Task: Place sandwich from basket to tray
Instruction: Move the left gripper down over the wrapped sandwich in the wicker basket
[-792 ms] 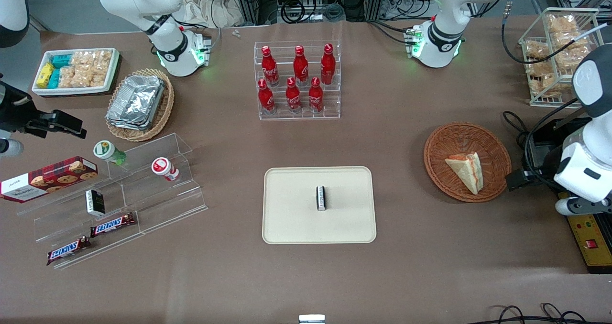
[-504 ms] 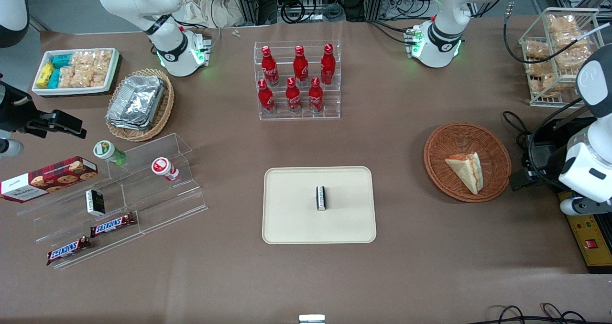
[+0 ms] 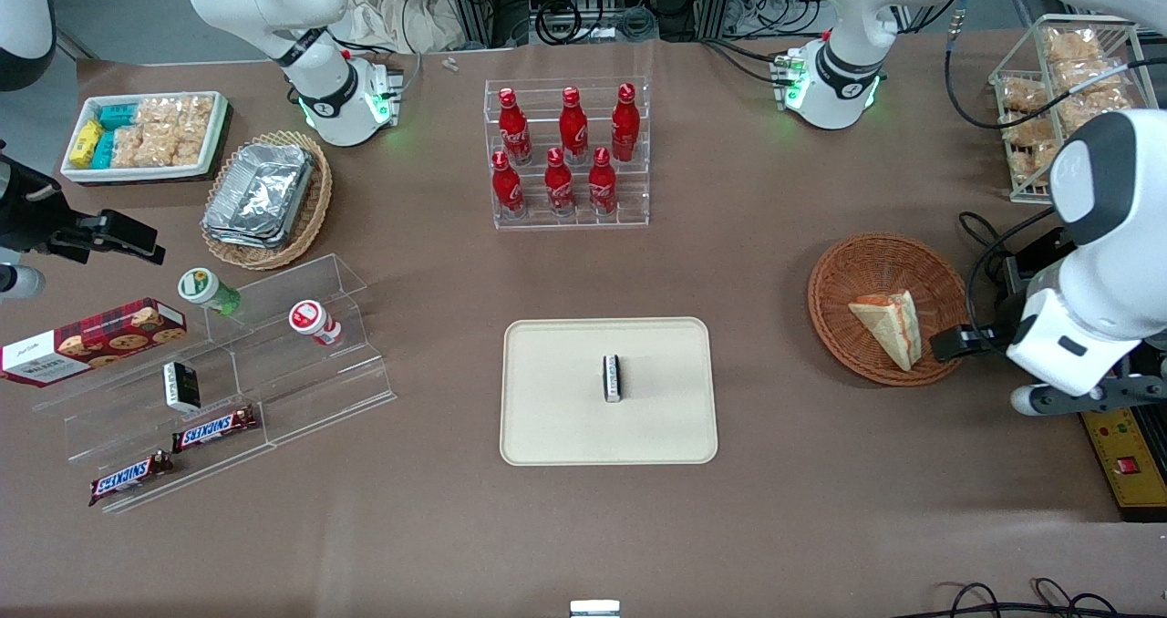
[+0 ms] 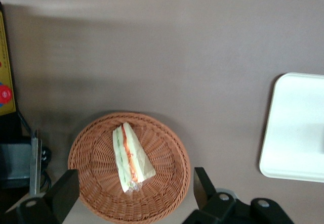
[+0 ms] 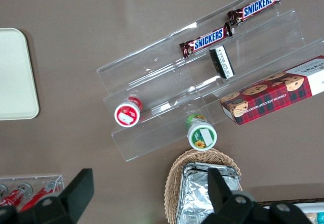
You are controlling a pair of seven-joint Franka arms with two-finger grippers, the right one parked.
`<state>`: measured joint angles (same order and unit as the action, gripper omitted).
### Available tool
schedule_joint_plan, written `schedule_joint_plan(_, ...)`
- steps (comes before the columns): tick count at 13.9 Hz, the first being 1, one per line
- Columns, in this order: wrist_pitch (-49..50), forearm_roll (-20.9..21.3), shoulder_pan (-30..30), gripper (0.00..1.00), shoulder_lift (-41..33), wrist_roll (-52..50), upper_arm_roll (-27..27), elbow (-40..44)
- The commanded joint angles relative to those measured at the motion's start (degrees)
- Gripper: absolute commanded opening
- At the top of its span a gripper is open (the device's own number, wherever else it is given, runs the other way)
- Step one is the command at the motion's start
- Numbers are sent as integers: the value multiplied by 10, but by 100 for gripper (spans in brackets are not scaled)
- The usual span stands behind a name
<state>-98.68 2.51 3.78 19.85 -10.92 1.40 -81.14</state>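
My end effector point(image 3: 948, 343) has swung in toward the basket point(image 3: 862, 267) over the last moment — a short while ago it hung off past the rim toward my end of the counter point(image 3: 821, 527), and now its dark tip sits over the basket's edge, still high above the sandwich point(image 3: 889, 324) and not touching it. Its fingers are spread apart with nothing between them; in my wrist view the two fingertips point(image 4: 201, 179) straddle the basket point(image 4: 167, 148) with the sandwich point(image 4: 130, 158) lying between and ahead of them. The sandwich itself has not stirred — it lies flat in the basket, the orange-red stripe along one edge, point toward the front camera. So the change is all mine: I have come closer, and I judge the reach is still under way while the grasp has not begun. What is left is to centre over the wedge, come down and close on it. Farther out, toward the middle of the counter, the tray point(image 3: 556, 417) waits well apart from the basket, with a small black-and-white packet point(image 3: 613, 377) standing near its centre — I would want to set the sandwich down on a bare part beside that.
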Motion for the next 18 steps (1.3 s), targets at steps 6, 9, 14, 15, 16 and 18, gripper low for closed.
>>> schedule_joint_plan(6,-124,12,-11,100,-72,-219,-4,-255)
schedule_joint_plan(9,-178,12,-11,100,-72,-256,-5,-304)
schedule_joint_plan(14,-239,14,-11,100,-89,-256,-37,-378)
schedule_joint_plan(15,-241,13,-11,100,-90,-256,-39,-381)
schedule_joint_plan(16,-244,13,-11,100,-90,-259,-41,-387)
schedule_joint_plan(18,-265,12,-11,100,-90,-268,-41,-407)
